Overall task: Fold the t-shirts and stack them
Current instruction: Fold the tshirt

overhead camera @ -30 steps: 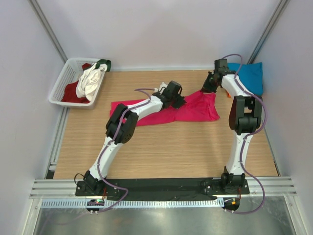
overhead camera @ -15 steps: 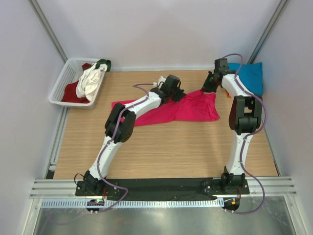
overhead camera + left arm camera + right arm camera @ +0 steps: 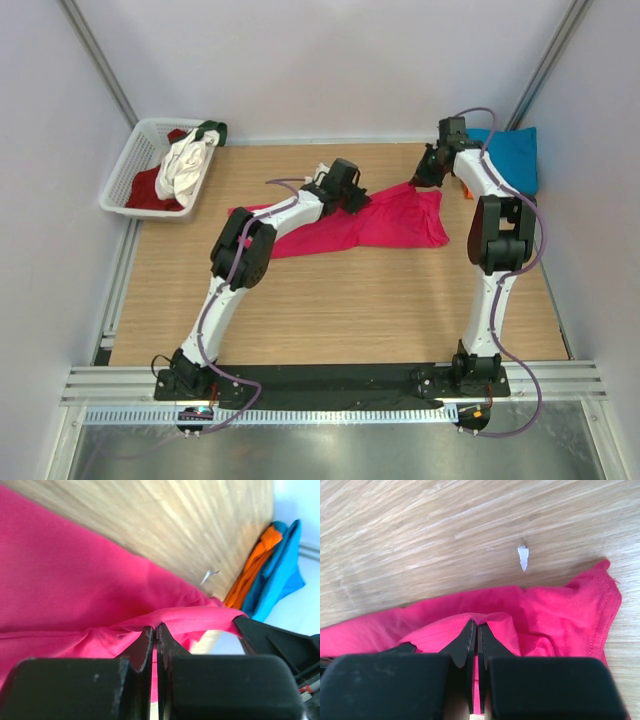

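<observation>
The pink t-shirt lay spread on the tabletop, in the far half, across the middle, from well left of it to right of it. Its left part was flat. Its far right part was lifted a little off the wood.

Left gripper was at the far edge of the shirt, near the middle of the table. In the left wrist view its jaws were pressed together, w/ a small ridge of pink cloth pinched between the tips. From there a taut pink hem ran to the right gripper.

Right gripper was at the shirt's far right corner. In the right wrist view its jaws were also closed tight on a raised fold of the same cloth. A hemmed corner of the shirt lay crumpled on the wood just beside it.

A teal t-shirt lay in the far right corner of the tabletop, w/ an orange t-shirt at its near side, touching it. A small white scrap lay on the bare wood near the pink cloth, apart from it.

The white basket stood at the far left corner. Inside were a white t-shirt and a dark red t-shirt, and a green t-shirt hung over its far rim.
</observation>
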You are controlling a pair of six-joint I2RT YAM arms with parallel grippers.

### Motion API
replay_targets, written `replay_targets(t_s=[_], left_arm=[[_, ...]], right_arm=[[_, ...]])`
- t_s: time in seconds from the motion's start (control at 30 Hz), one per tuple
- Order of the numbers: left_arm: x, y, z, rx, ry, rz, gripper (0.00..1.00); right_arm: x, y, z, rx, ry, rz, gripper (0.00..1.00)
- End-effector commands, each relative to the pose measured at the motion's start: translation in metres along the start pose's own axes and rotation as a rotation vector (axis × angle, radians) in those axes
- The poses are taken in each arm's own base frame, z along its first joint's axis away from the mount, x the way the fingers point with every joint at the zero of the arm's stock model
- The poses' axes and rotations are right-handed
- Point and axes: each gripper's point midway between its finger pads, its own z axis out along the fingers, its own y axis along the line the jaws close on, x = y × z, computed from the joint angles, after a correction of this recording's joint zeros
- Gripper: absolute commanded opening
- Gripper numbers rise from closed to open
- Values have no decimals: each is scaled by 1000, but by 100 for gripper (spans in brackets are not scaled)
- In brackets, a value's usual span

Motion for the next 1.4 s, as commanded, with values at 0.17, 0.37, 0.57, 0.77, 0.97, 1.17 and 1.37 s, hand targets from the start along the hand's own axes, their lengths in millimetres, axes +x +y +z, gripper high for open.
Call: replay_targets(t_s=[0.17, 0.37, 0.57, 0.77, 0.97, 1.17, 1.37], left_arm=[[-9, -35, -46, 109, 17, 102, 0], [-2, -31, -62, 115, 51, 166, 0], [9, -10, -68, 86, 96, 202, 0], [27, 11, -63, 50, 153, 246, 0], [31, 28, -68, 14, 176, 267, 2], [24, 9, -88, 39, 163, 353, 52], [-27, -14, -145, 11, 57, 515, 73]], right_arm=[[11, 10, -49, -39, 2, -21, 1], [30, 4, -63, -26, 35, -17, 1], [56, -8, -65, 2, 95, -5, 1], [87, -30, -64, 61, 163, -2, 1], [105, -40, -66, 83, 195, -8, 4], [98, -43, -75, 118, 194, -38, 47], [51, -46, -99, 141, 71, -21, 66]])
